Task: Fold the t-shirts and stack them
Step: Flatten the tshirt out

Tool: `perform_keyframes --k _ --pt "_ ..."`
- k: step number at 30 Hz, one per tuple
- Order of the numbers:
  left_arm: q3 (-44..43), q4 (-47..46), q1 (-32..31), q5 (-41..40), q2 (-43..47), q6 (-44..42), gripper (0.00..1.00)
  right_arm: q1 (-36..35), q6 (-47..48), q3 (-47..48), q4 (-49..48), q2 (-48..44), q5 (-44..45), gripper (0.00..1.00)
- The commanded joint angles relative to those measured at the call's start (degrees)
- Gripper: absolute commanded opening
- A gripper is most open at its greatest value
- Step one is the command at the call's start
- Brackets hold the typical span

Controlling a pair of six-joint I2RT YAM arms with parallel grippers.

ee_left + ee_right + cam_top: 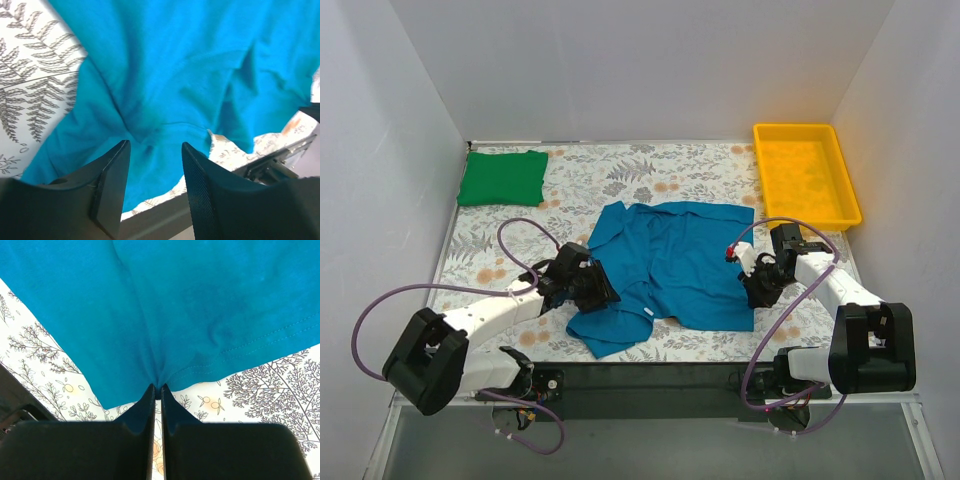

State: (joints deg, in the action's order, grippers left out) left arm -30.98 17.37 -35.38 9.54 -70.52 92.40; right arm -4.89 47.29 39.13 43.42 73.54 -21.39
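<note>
The teal-blue t-shirt (675, 258) lies rumpled and partly spread in the middle of the patterned table. Its small white neck label (647, 313) faces the near edge. The bright green t-shirt (502, 178) lies folded at the back left. My left gripper (595, 290) hovers over the teal shirt's near-left part. In the left wrist view that gripper (155, 147) is open, with cloth (190, 75) beyond its fingers and nothing pinched. My right gripper (758, 290) is at the shirt's right edge. There the right gripper (157, 387) is shut on the teal hem (240, 347), which puckers at the tips.
A yellow plastic tray (843, 185) stands at the back right corner. White walls close in the table on three sides. The table's dark near edge (650, 375) runs just below the shirt, between the two arm bases.
</note>
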Motion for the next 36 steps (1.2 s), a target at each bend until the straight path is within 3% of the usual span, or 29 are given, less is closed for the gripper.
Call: perform_keyframes --k 1,9,18,22,25,26,31,36 --pt "-2.41 1.0 -0.22 0.39 2.24 -1.43 0.45 0.23 0.08 -0.2 -0.53 -0.85 -1.02 0.06" --pt "-4.26 0.91 -0.22 -0.57 -4.79 -2.84 0.44 0.23 0.09 -0.46 -0.79 -1.29 -0.94 0.06" --pt "-5.31 1.97 -0.13 -2.33 -6.03 -4.51 0.41 0.31 -0.18 -0.82 -1.49 -1.29 -1.11 0.05" --pt "-6.98 3.9 -0.22 -5.14 -4.63 -5.03 0.29 0.49 -0.62 -0.55 -1.58 -1.82 -0.5 0.02" --pt "-7.34 5.92 -0.22 -8.12 -1.03 -5.47 0.13 0.93 -0.79 -0.9 -1.49 -3.31 -0.06 0.01" --pt "-7.43 6.88 0.04 -8.57 -0.41 -5.65 0.0 1.1 -0.88 -0.99 -1.58 -3.66 0.03 0.01" --pt "-7.51 9.44 1.71 -11.1 1.26 -6.97 0.0 2.25 -0.88 -0.9 -1.58 -5.42 1.52 0.01" --pt "-11.37 15.58 7.24 -15.33 7.5 -10.56 0.0 5.92 0.87 -0.2 -1.49 -7.53 7.4 0.01"
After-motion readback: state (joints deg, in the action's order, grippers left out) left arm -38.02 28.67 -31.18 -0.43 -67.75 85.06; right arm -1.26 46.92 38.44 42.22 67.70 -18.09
